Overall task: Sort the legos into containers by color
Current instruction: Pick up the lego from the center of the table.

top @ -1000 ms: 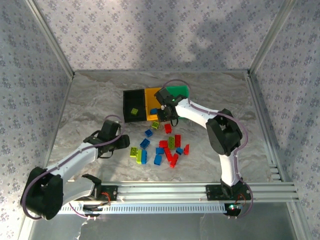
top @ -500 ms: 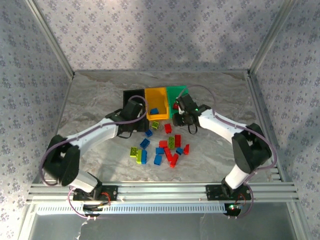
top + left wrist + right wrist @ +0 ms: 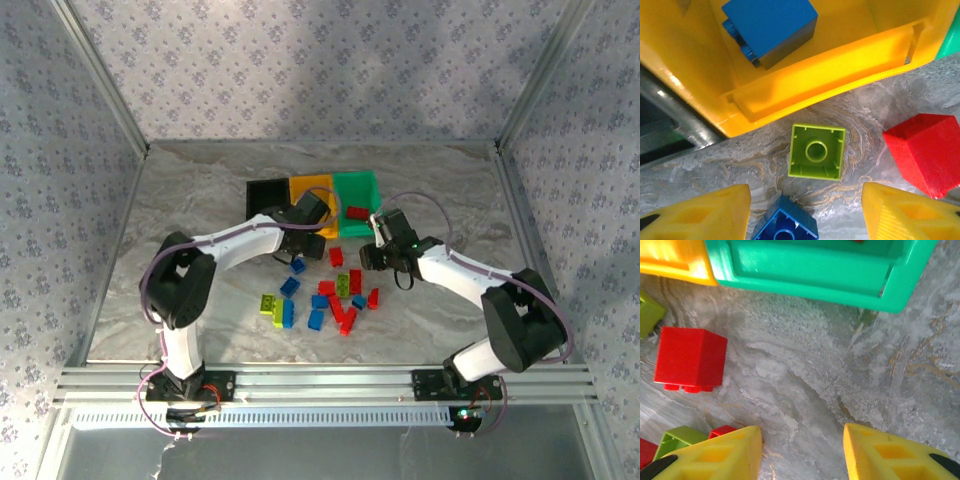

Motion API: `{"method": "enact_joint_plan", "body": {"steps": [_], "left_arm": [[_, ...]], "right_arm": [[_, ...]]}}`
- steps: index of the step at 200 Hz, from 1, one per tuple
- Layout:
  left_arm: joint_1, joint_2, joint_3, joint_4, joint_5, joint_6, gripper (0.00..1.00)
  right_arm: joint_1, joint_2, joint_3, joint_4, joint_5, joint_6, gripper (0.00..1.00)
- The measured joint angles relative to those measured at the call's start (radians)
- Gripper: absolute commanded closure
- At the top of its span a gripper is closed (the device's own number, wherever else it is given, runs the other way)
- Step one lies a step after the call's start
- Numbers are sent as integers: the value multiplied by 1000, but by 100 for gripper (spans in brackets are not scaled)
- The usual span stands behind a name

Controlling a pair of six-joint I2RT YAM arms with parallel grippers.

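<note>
On my overhead feed the three containers stand in a row at the far middle of the table (image 3: 200,220), side walls touching: the black bin (image 3: 262,190) on the left, the orange-yellow bin (image 3: 312,184) in the middle, the green bin (image 3: 352,186) on the right. One red brick (image 3: 357,212) lies inside the green bin. The loose legos (image 3: 316,319) — red, blue and lime mixed — lie scattered on the table just in front of the bins.

The left gripper (image 3: 805,200) hangs just outside the near wall of the orange-yellow bin. Its yellow fingers (image 3: 705,217) stand apart and I see nothing held between them. In my left wrist feed a lime brick (image 3: 817,151) lies upside down on the table, hollow side up, close to that wall but not touching it. A blue brick (image 3: 771,26) rests inside the orange-yellow bin, a second blue brick (image 3: 785,227) shows at the bottom edge near the left finger, and a red block (image 3: 925,152) sits off to the right.

The right gripper (image 3: 802,442) is over bare table near the green bin's near wall. Its jaws are apart too, with nothing in them. To its left a red lego (image 3: 689,358) lies on its side, well clear of the gripper.
</note>
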Motion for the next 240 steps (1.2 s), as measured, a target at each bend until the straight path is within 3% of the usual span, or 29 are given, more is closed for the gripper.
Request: {"method": "enact_joint_plan", "body": {"steps": [115,186,240], "left_arm": [[-37,133,81,-56,-77,-11,43],[-37,151,85,-54,-77,-19,59],[-38,114,77,-54,-77,-19,61]], "right_arm": [[0,-49,-26,31,-2,-3,50],[0,-66,-43,38,11,-3,50],[0,-92,-54,45,18,-3,50]]}}
